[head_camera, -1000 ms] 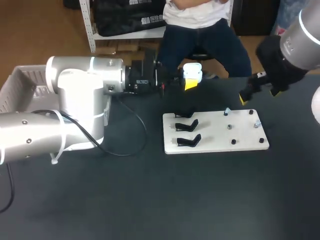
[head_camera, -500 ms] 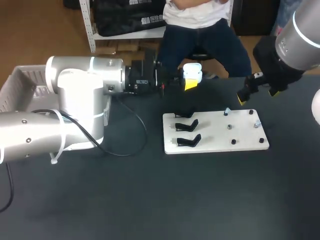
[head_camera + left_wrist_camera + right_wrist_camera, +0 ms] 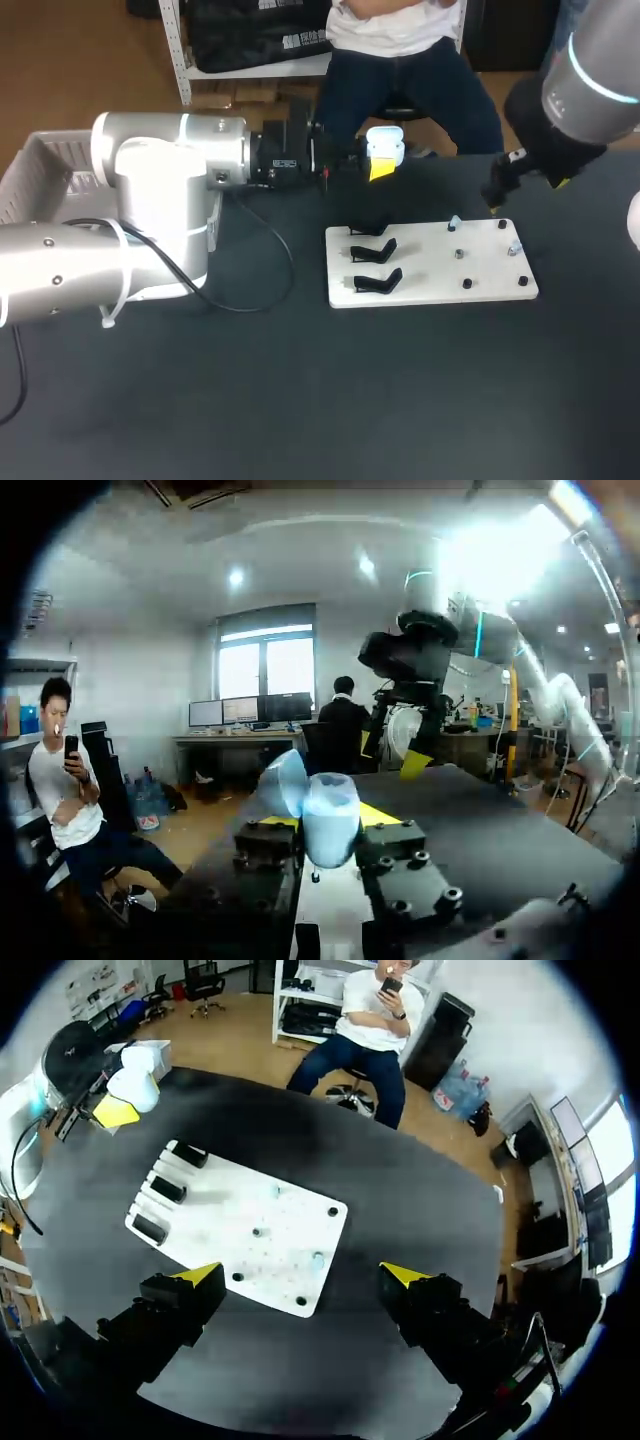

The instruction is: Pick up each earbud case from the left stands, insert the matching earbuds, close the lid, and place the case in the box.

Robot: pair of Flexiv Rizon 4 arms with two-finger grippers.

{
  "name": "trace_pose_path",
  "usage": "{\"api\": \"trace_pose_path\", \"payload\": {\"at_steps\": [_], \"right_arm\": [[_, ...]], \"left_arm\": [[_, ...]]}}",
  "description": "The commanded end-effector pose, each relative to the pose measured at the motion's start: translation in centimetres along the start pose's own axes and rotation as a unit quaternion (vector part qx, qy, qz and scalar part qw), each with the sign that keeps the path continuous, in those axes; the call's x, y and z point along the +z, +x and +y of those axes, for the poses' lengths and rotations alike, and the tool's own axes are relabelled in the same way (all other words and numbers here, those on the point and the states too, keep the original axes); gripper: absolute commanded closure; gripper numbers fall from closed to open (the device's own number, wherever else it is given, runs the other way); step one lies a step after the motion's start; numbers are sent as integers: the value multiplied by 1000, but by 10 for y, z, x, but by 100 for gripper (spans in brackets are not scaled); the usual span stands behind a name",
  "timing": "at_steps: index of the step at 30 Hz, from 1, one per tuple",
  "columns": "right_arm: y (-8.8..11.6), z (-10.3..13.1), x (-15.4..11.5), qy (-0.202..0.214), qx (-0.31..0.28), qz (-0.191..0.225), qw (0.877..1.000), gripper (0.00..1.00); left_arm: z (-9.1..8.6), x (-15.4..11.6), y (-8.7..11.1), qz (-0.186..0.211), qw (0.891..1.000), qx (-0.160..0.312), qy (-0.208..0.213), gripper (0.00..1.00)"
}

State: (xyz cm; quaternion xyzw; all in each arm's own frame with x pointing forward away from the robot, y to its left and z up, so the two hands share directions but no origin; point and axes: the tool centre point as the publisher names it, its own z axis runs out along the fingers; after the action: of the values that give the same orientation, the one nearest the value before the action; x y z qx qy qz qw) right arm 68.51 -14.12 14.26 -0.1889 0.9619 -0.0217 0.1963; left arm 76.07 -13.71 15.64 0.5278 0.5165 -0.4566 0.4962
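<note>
Nearest: left arm (image 3: 160, 190) comes in from 9 o'clock. Its elbow bulks over the left half of the dark table (image 3: 300, 400).

White box (image 3: 35, 160) sits at the table's 9 o'clock edge, partly hidden behind that arm.

Mid-table, right of centre: flat white board (image 3: 420, 275).
- Three black stands (image 3: 373, 250) in a column along its 9 o'clock edge.
- On its 3 o'clock half, three small pale pieces (image 3: 453, 222) and a few black pegs (image 3: 466, 283), spread apart. Too small to make out more.

Past the board, off its 11 o'clock corner: left gripper (image 3: 325, 822), roughly level, pointing toward 3 o'clock, up off the table.
- It is clamped on the white earbud case (image 3: 385, 143). Its wrist view shows the case wedged between the two yellow tips, one finger on each side.
- Lid (image 3: 283, 780) is hinged open and tipped back.
- Case is in the air, clear of the stands and board, well apart from the box.

Right arm (image 3: 600, 70) enters from the 2 o'clock corner. Right gripper (image 3: 302, 1275) hangs above the board's 1 o'clock corner, fingers spread wide, holding nothing. Its wrist view looks down on the table:
- The board is under and ahead of the gripper.
- The stands are at the board end away from the gripper.
- The case and left gripper are beyond that end.
</note>
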Motion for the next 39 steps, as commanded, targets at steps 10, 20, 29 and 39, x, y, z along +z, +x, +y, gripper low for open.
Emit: {"api": "trace_pose_path", "payload": {"at_steps": [10, 20, 29, 39], "right_arm": [[20, -8, 64, 17, -18, 60, 998, 0], [18, -10, 91, 20, -29, 40, 999, 0], [32, -10, 95, 20, -29, 43, 998, 0], [36, -14, 100, 17, -37, 66, 997, 0]], "left_arm": [[-2, 0, 1, -3, 1000, 3, -3, 100], [-2, 0, 1, -3, 1000, 3, -3, 100], [-2, 0, 1, -3, 1000, 3, -3, 100], [-2, 0, 1, -3, 1000, 3, -3, 100]]}}
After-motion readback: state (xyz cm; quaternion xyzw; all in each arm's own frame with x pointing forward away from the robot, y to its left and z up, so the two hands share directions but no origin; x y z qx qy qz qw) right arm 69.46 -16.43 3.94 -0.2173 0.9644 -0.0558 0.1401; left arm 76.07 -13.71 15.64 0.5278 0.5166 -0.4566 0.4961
